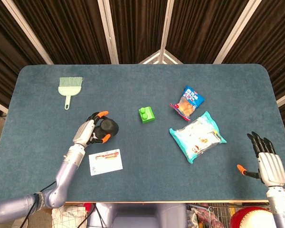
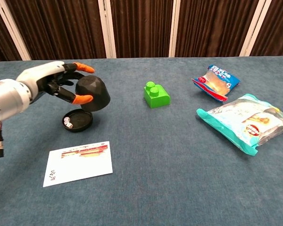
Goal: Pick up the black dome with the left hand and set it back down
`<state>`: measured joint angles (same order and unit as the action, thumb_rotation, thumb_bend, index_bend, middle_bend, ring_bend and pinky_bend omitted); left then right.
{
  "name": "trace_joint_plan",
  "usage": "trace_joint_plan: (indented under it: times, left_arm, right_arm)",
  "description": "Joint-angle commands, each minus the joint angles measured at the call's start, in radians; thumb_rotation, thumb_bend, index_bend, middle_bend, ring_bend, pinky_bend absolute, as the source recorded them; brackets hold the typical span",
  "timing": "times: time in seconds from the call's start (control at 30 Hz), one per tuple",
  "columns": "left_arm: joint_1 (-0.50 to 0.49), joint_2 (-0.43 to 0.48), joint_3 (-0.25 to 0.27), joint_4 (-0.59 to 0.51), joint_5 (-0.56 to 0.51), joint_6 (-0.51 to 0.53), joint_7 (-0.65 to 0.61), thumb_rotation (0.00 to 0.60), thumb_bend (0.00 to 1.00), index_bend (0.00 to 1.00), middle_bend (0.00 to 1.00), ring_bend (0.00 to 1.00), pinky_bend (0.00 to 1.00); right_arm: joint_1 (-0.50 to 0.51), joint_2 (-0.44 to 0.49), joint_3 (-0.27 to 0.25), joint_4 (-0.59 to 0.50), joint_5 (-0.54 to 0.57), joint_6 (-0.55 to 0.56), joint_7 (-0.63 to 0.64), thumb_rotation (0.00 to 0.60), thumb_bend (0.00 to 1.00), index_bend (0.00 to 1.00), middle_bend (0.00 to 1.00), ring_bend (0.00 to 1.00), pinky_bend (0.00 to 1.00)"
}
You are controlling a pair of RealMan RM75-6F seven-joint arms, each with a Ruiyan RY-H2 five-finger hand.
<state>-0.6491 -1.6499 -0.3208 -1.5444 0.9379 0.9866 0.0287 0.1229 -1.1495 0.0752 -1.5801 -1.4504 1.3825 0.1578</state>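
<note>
Now, fingers (image 2: 80, 99): orange-tipped, wrapped around the black dome (image 2: 93, 94)
left hand (image 2: 54, 84): grasping dome, tilted, off the table
dome position: above its black base (image 2: 77, 120)
right hand (image 1: 268, 164): splayed, holding nothing, near table edge

Bright, even overhead light, soft faint shadows, sharp focus, no glare.
</note>
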Motion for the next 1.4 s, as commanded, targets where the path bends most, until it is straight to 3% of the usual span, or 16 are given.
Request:
trace_joint_plan:
  times: [0.03, 0.33, 0.43, 0.57, 0.67, 0.8, 0.93, 1.1, 1.3, 1.4]
  left_arm:
    - [-0.033, -0.036, -0.004, 0.027, -0.026, -0.010, 0.042, 0.600, 0.61, 0.15, 0.25, 0.00, 0.00]
    - [-0.088, -0.116, -0.011, 0.121, -0.074, -0.044, 0.077, 0.600, 0.59, 0.15, 0.21, 0.00, 0.00]
    - [-0.099, -0.136, -0.011, 0.153, -0.078, -0.061, 0.071, 0.600, 0.58, 0.15, 0.14, 0.00, 0.00]
    - [-0.111, -0.136, 0.004, 0.175, -0.096, -0.103, 0.081, 0.600, 0.49, 0.13, 0.01, 0.00, 0.00]
    - [-0.117, -0.126, 0.014, 0.179, -0.100, -0.125, 0.092, 0.600, 0.39, 0.10, 0.00, 0.00, 0.00]
    - [-0.119, -0.088, 0.025, 0.153, -0.114, -0.167, 0.095, 0.600, 0.34, 0.06, 0.00, 0.00, 0.00]
    - [-0.100, -0.027, 0.020, 0.068, -0.098, -0.158, 0.071, 0.600, 0.33, 0.04, 0.00, 0.00, 0.00]
    - [-0.011, 0.095, 0.012, -0.137, 0.032, -0.016, 0.019, 0.600, 0.33, 0.03, 0.00, 0.00, 0.00]
    - [0.119, 0.328, 0.082, -0.415, 0.143, 0.170, 0.137, 0.600, 0.34, 0.03, 0.00, 0.00, 0.00]
    - [0.213, 0.430, 0.133, -0.523, 0.230, 0.315, 0.201, 0.600, 0.34, 0.06, 0.00, 0.00, 0.00]
  right_arm:
    - [-0.002, -0.002, -0.003, 0.001, -0.002, 0.001, 0.000, 0.600, 0.21, 0.00, 0.01, 0.11, 0.01]
    - [0.002, -0.007, 0.002, 0.014, 0.006, -0.005, 0.008, 0.600, 0.21, 0.00, 0.01, 0.11, 0.01]
    - [0.004, -0.005, 0.005, 0.020, 0.010, -0.009, 0.015, 0.600, 0.21, 0.00, 0.01, 0.11, 0.01]
    - [0.003, -0.005, 0.002, 0.021, 0.009, -0.010, 0.017, 0.600, 0.21, 0.00, 0.01, 0.11, 0.01]
    - [0.002, -0.006, 0.001, 0.020, 0.008, -0.009, 0.016, 0.600, 0.21, 0.00, 0.01, 0.11, 0.01]
    - [0.004, -0.005, 0.003, 0.017, 0.010, -0.010, 0.014, 0.600, 0.21, 0.00, 0.01, 0.11, 0.01]
    - [0.005, -0.007, 0.003, 0.020, 0.008, -0.010, 0.015, 0.600, 0.21, 0.00, 0.01, 0.11, 0.01]
    - [0.002, -0.006, 0.000, 0.014, -0.001, -0.002, 0.013, 0.600, 0.21, 0.00, 0.01, 0.11, 0.01]
    - [-0.004, 0.000, -0.003, 0.003, -0.009, 0.011, 0.011, 0.600, 0.21, 0.00, 0.01, 0.11, 0.01]
    - [-0.003, 0.001, -0.003, 0.000, -0.014, 0.013, 0.010, 0.600, 0.21, 0.00, 0.01, 0.11, 0.01]
